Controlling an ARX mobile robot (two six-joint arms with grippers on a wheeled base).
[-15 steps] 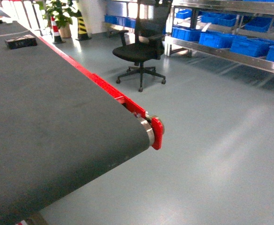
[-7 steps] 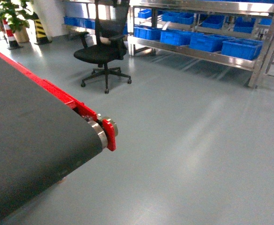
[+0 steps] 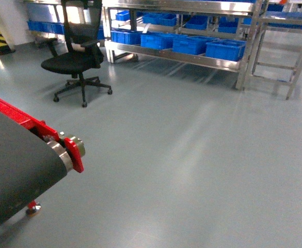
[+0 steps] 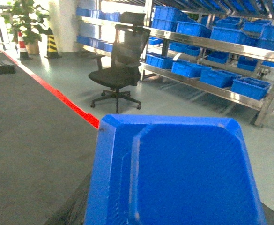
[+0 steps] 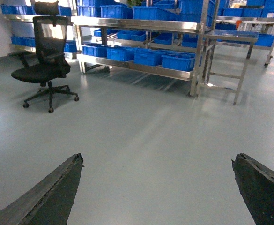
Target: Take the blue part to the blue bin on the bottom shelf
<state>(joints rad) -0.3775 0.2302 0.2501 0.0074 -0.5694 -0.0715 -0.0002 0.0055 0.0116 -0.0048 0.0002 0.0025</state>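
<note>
carrying: the blue part (image 4: 174, 171) is filling the lower half of the left wrist view, riding right at the left gripper; the fingers themselves are hidden behind it, so i cannot tell how wide they are set, though i'm judging the part is being held there.
right claw: the right gripper (image 5: 158, 187) is hanging wide open with nothing between its two dark fingers (image 5: 52, 192), only bare floor showing in the gap.
heading: the base looks to be in transit toward the bottom shelf (image 3: 176, 56), the low steel level across the room, with a row of blue bins (image 3: 224, 49) sitting on it.
doing it well: i'd be keeping the part level and steady while rolling, lining up square to the shelf front before reaching, and choosing one bin with open room above its rim.
clearance: the shelf level above sits low over the bins, so the reach probably wants a flat, low entry.
in the way: the black office chair (image 3: 74, 61) is standing on the floor left of the path, near the shelf's left stretch; aiming right of it looks safer.
beside us: the conveyor belt (image 3: 16, 170) with its red end bracket (image 3: 75, 153) is sitting close at lower left, something to swing clear of.
further right: a steel step frame (image 3: 282, 49) is standing just beside the rack's right post.
floor: grey, glossy, no clutter showing between here and the shelf.
</note>
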